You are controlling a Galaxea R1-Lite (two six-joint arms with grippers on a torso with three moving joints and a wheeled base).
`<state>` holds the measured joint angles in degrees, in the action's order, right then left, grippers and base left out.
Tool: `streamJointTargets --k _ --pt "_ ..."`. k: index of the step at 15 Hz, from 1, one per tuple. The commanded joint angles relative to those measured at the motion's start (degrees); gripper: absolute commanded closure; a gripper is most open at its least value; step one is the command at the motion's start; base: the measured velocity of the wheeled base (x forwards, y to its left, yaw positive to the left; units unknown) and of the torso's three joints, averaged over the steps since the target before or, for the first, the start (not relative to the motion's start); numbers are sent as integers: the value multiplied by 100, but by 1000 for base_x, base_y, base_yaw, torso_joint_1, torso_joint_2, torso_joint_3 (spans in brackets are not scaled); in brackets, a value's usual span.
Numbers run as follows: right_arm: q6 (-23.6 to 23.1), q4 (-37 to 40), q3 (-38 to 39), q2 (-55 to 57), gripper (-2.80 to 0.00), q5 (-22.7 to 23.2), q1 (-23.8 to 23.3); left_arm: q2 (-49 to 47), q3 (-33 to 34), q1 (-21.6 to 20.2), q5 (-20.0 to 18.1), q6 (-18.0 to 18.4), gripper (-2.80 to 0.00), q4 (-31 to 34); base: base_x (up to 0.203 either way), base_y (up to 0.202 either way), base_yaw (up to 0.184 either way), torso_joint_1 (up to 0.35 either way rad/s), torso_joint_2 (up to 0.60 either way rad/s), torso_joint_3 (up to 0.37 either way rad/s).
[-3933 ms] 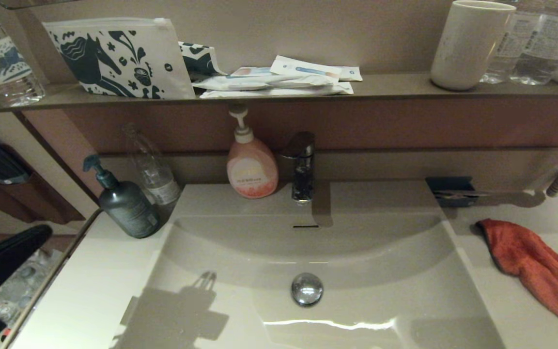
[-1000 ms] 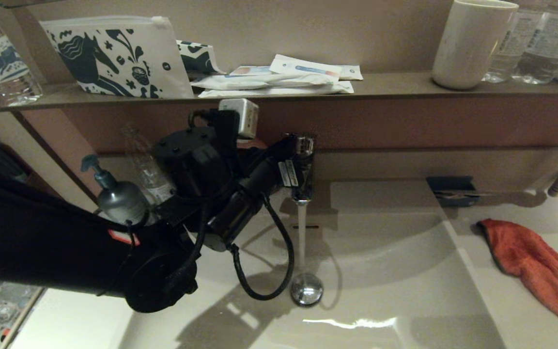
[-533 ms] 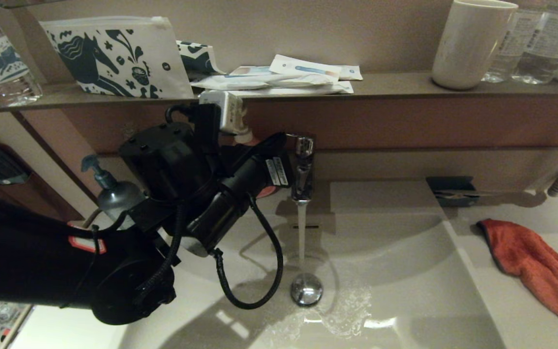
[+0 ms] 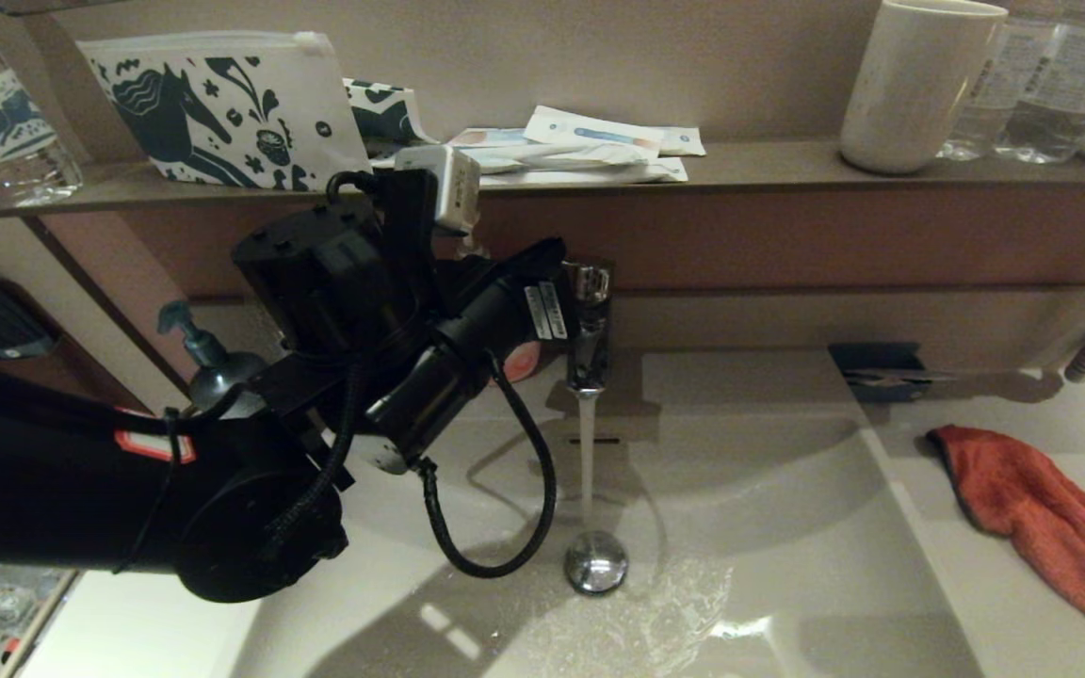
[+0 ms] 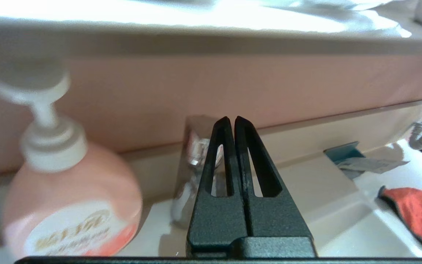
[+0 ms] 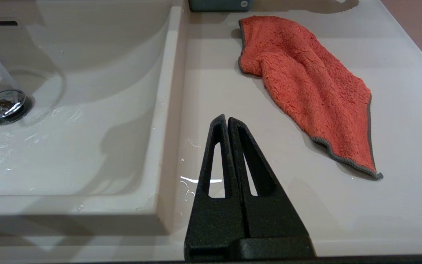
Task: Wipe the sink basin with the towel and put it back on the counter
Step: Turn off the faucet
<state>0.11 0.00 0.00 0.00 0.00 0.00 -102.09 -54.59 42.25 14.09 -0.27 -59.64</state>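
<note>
The off-white sink basin [image 4: 787, 508] has water running from the chrome faucet [image 4: 588, 330] onto the drain plug [image 4: 596, 562], and the basin floor is wet. My left gripper [image 4: 557, 252] is shut and empty, its tips [image 5: 232, 119] right by the faucet's lever [image 5: 196, 128]. The orange-red towel [image 4: 1051, 527] lies crumpled on the counter [image 4: 995, 612] to the right of the basin. My right gripper [image 6: 226, 119] hovers shut and empty over the counter [image 6: 211, 91], short of the towel [image 6: 306, 84]; the head view does not show it.
A pink soap bottle [image 5: 68, 205] stands left of the faucet, and a dark pump bottle [image 4: 213, 377] at the back left. A brown shelf [image 4: 740, 169] above holds a horse pouch [image 4: 222, 104] and a cup [image 4: 919, 85]. A dark dish [image 4: 877, 369] sits behind the towel.
The left arm came in from the far left to the faucet and the water started running. Over the last second water has spread over the basin floor; the arm shifted slightly.
</note>
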Motion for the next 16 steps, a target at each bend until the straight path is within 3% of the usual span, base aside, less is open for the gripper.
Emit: streamJointTargets --k 1,4,7,16 --pt "7 0 0 0 0 0 0 -220 -294 -6 -18 -2 0 23 0 0 0 0 0 0" --pt "2 0 0 0 0 0 0 -498 -806 -34 -80 0 0 295 0 0 0 0 0 0" --pt "-2 0 0 0 0 0 0 -514 -817 -164 -221 0 0 461 0 0 0 0 0 0" --pt "-2 0 0 0 0 0 0 -254 249 -42 -185 -8 0 444 0 0 0 0 0 0"
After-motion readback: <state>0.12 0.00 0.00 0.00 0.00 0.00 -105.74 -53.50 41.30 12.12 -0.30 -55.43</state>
